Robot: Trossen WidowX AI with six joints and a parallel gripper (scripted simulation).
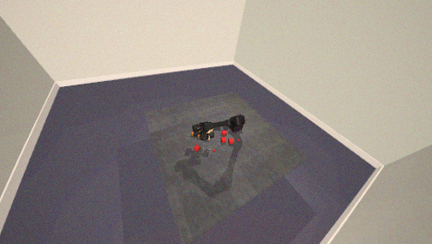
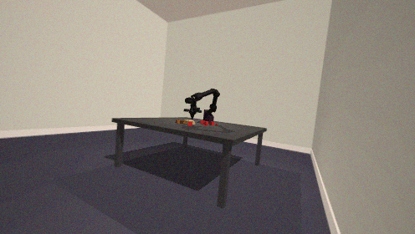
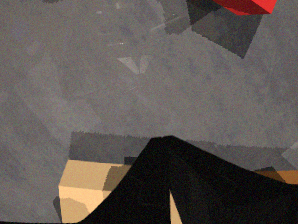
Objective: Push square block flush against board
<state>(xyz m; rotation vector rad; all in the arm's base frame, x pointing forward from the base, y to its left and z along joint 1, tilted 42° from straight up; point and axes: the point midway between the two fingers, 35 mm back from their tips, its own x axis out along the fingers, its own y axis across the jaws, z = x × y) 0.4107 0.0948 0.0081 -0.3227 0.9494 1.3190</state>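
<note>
A light tan piece (image 1: 211,131) (image 3: 85,174) and an orange-brown piece (image 1: 192,134) (image 2: 178,121) (image 3: 288,176) lie on the table, partly hidden by the hand. I cannot tell which is the square block and which the board, nor whether they touch, since my fingers cover the middle in the wrist view. My gripper (image 2: 192,118) (image 3: 161,147) is shut and empty, pointing down over or beside the two pieces. Whether the fingertips touch either piece cannot be told.
A red cube (image 1: 197,148) (image 2: 190,124) (image 3: 255,5) lies near the pieces, beyond the fingertips in the wrist view. Several red cubes (image 1: 224,139) stand near the arm's base, with small red bits (image 1: 213,150) around. The dark table (image 1: 261,161) bears everything.
</note>
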